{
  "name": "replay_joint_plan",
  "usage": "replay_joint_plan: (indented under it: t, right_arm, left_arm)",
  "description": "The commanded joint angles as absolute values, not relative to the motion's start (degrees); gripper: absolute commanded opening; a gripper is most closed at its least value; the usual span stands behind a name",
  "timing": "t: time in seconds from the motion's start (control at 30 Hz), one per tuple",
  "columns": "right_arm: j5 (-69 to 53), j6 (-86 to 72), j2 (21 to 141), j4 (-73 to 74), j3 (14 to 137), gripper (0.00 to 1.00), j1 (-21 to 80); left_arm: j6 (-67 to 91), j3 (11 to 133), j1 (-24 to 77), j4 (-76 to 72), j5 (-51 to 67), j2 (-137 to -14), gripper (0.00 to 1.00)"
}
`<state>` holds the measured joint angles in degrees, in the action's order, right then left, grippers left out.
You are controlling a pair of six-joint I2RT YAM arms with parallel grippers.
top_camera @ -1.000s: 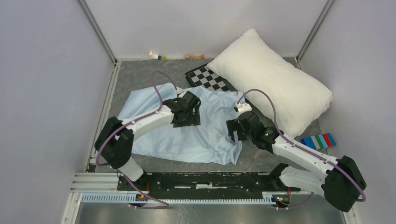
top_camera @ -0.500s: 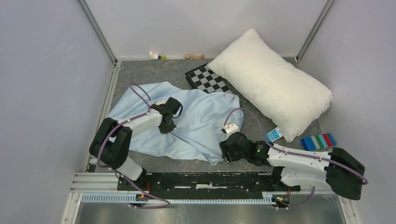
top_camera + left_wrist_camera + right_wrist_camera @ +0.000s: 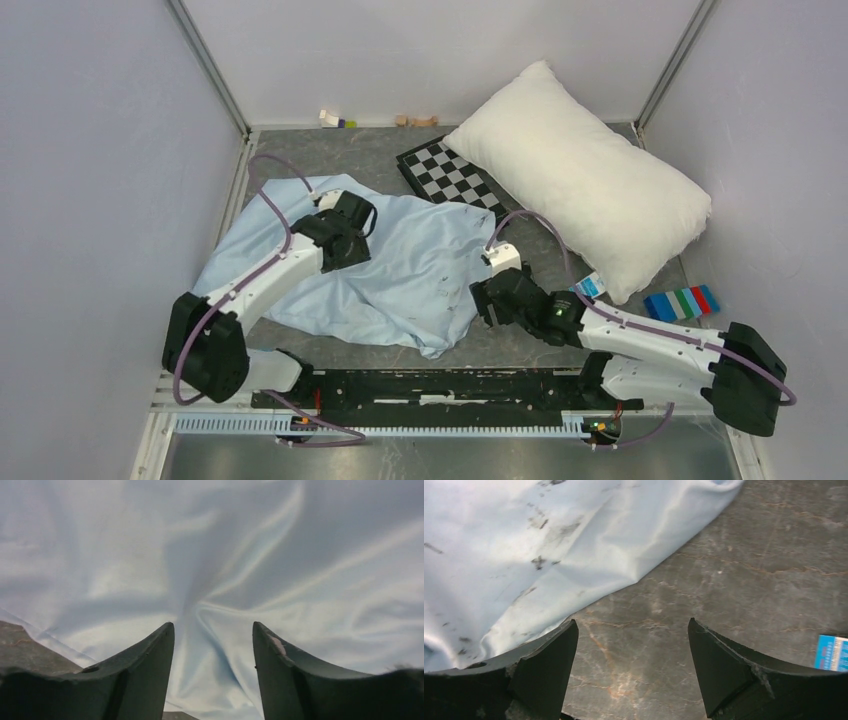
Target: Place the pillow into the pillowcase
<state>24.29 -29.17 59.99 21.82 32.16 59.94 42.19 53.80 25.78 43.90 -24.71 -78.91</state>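
The cream-white pillow [image 3: 580, 195] lies at the back right, partly over the checkerboard panel. Spread wrinkled across the left and middle of the table is the light-blue pillowcase [image 3: 400, 280]. My left gripper [image 3: 345, 232] sits low over its upper left part. In the left wrist view its fingers [image 3: 212, 625] stand apart with a raised fold of pillowcase [image 3: 210, 570] running between them, not clamped. At the cloth's right edge, my right gripper [image 3: 487, 300] is open over bare table [image 3: 632, 621]. The pillowcase edge [image 3: 524, 555] lies by its left finger.
A black-and-white checkerboard panel [image 3: 450, 175] lies behind the cloth. A small blue card [image 3: 590, 286] [image 3: 831, 652] and a striped coloured block [image 3: 681, 301] lie at the right. Small wooden pieces [image 3: 415, 120] sit against the back wall. Side walls close in the table.
My left gripper moved left and back over the pillowcase, and the cloth slid left with it. My right gripper drew nearer and leftward, off the cloth. The blue card came into view.
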Motion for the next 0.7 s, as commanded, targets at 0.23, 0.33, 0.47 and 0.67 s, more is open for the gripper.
replay_joint_plan:
  t: [0.23,0.33,0.47,0.67]
  right_arm:
    - [25.2,-24.4,62.6,17.8,37.8,0.89,71.6]
    - [26.7,-25.5,65.3,15.3,38.7,0.92,79.2]
    - [28.4,-24.3,72.7,14.0,42.0,0.96,85.2]
    - [32.3,-22.3,82.2,14.9,46.1,0.92,85.0]
  left_arm:
    - [52.0,52.3,36.8,53.9,-28.4,-66.3,0.92]
    - [56.3,51.0,31.7,59.2,-30.7,-64.4,0.94]
    - [57.5,48.4,17.8,62.2,-28.5,-61.5,0.97]
    - [57.5,46.0,3.8,57.4,-30.3,-61.0,1.00]
